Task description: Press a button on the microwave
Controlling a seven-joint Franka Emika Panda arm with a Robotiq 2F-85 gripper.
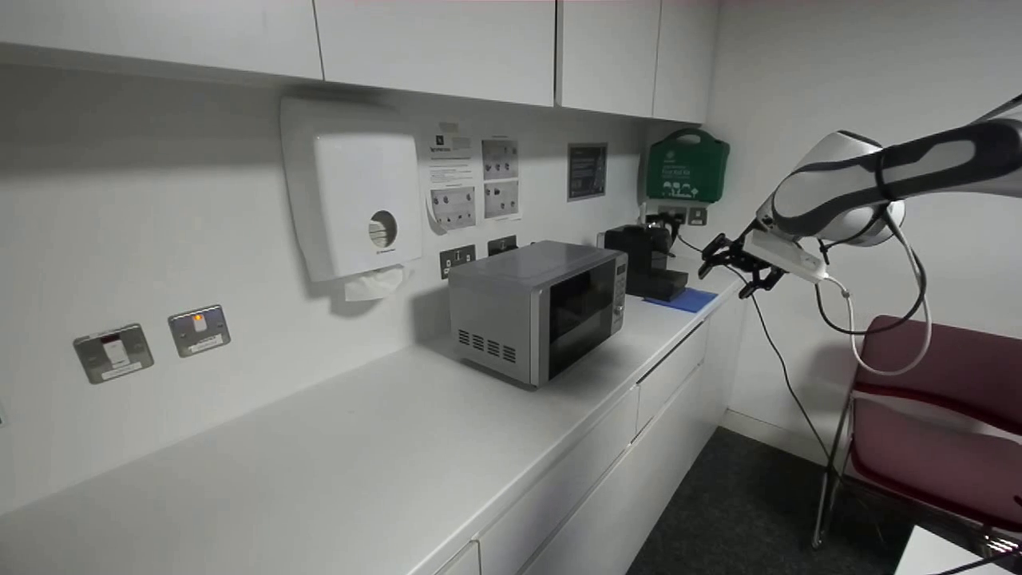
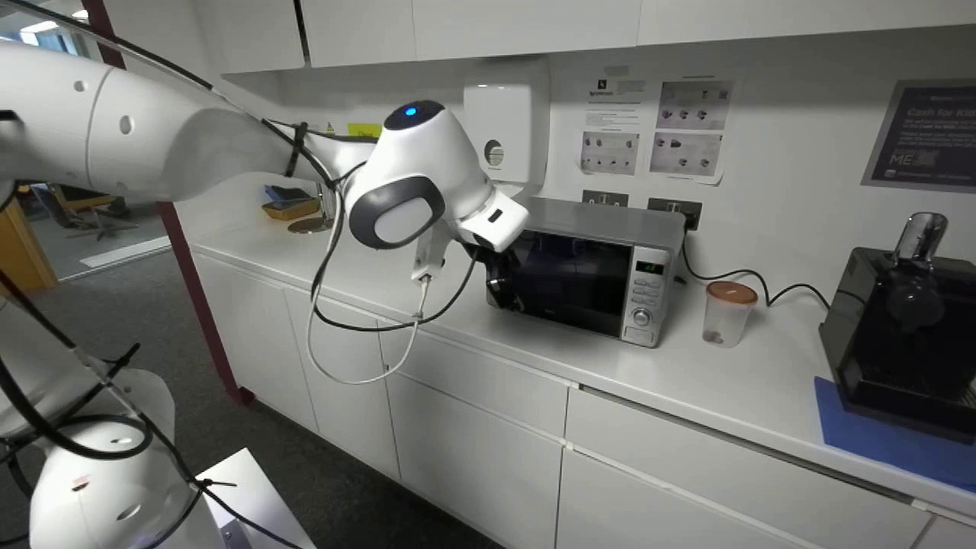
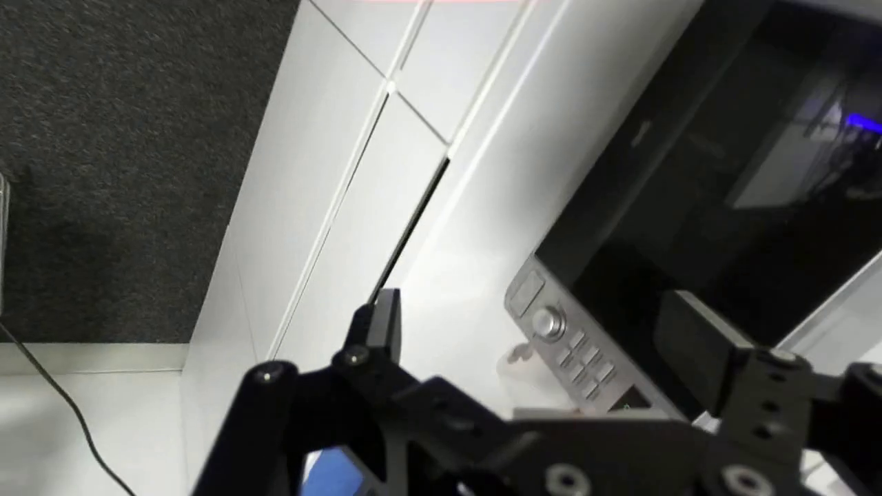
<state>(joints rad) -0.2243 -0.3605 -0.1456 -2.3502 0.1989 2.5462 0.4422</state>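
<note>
The microwave, a grey box with a dark glass front, stands on the white worktop in both exterior views (image 1: 495,303) (image 2: 572,274). Its front also fills the right of the wrist view (image 3: 689,200). Its control panel shows a display above several small buttons (image 2: 646,290), which also show in the wrist view (image 3: 586,362), and a round knob (image 3: 548,322). My gripper (image 1: 723,284) is open and empty, in the air in front of the microwave. It overlaps the microwave's left front in an exterior view (image 2: 505,282). In the wrist view the panel lies beyond the spread fingers (image 3: 534,303).
A clear cup with an orange lid (image 2: 730,314) stands beside the microwave's panel end. A black coffee machine (image 2: 900,335) stands further along with a blue mat (image 2: 877,438). Wall cabinets (image 1: 447,48) hang above. A red chair (image 1: 934,375) stands near the arm. Cables hang from the arm.
</note>
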